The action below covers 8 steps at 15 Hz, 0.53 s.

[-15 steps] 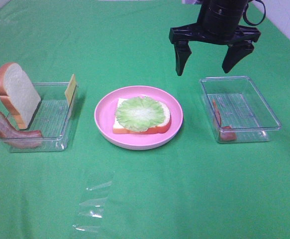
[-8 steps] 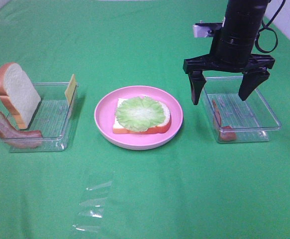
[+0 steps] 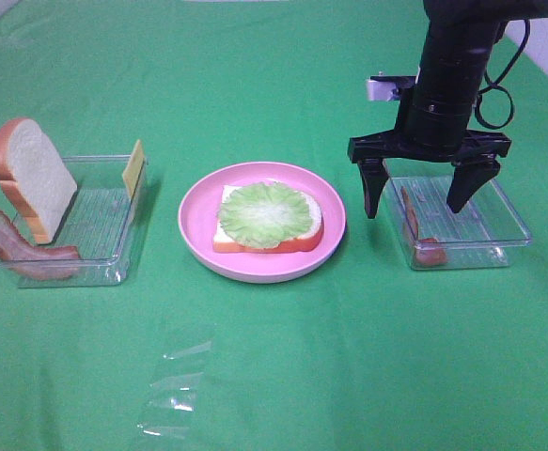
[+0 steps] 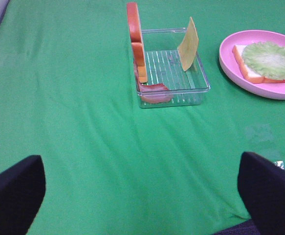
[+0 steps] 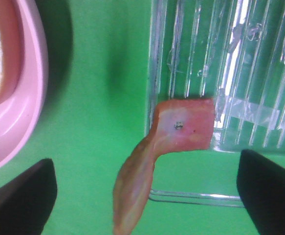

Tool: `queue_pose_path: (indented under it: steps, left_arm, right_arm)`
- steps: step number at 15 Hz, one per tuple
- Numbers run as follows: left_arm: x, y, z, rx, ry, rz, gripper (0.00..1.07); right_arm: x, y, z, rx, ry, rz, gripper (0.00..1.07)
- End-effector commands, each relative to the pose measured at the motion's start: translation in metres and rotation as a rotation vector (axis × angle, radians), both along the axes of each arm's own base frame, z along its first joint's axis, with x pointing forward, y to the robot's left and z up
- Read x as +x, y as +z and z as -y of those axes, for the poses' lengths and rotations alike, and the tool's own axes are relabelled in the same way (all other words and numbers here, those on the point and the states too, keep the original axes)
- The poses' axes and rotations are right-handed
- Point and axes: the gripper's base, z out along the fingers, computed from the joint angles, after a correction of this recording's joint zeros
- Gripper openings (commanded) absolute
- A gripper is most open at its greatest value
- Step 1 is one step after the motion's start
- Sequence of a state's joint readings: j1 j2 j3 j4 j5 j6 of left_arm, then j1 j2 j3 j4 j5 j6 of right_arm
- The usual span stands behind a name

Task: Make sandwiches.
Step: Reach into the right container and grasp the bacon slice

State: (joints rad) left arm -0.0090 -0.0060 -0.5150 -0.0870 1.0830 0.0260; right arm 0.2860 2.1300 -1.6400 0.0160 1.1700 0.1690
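Bread, standing on edge, is the leftmost thing: a white slice (image 3: pixel 34 178) leaning at the far-left end of a clear tray (image 3: pixel 104 256), with a bacon strip (image 3: pixel 20 249) draped at its foot. A yellow cheese square (image 3: pixel 134 169) stands against the tray's opposite wall. All of this lies well ahead of the left jaws, which are spread wide with nothing between them. In the left wrist view only their two dark tips show, above the bare green desk (image 3: pixel 274 75).

A crumpled piece of clear film (image 3: pixel 175 381) lies on the desk, apart from everything else.

The pink plate (image 3: pixel 198 235) sits in the middle, between the two sets of jaws. It carries a second bread slice (image 3: pixel 255 246) lying flat, with the ruffled lettuce leaf (image 3: pixel 269 213) on top.

The right jaws are open too, pointing straight down and gripping nothing. They hang over the plate-side end of a second clear tray (image 3: pixel 499 221). Directly below the gap between them lies the other bacon strip (image 3: pixel 413 225) — propped against the tray wall nearest the plate. I can't tell whether the jaws touch it.
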Motion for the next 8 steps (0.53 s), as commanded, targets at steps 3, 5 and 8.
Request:
queue_pose_path:
  steps: [3, 5, 8]
  left_arm:
    - [-0.0023, 0.0006, 0.0007, -0.013, -0.001, 0.02, 1.0]
    - [-0.0023, 0.0006, 0.0007, -0.013, -0.001, 0.02, 1.0]
    - [-0.0023, 0.0006, 0.0007, -0.013, -0.001, 0.02, 1.0]
  right_arm:
    - [-0.0011, -0.0029, 0.0017, 0.001, 0.005, -0.013, 0.75]
    - [-0.0015, -0.0028, 0.0018, -0.001, 0.0, -0.017, 0.57]
    - [-0.0027, -0.0027, 0.0021, -0.004, 0.001, -0.03, 0.57]
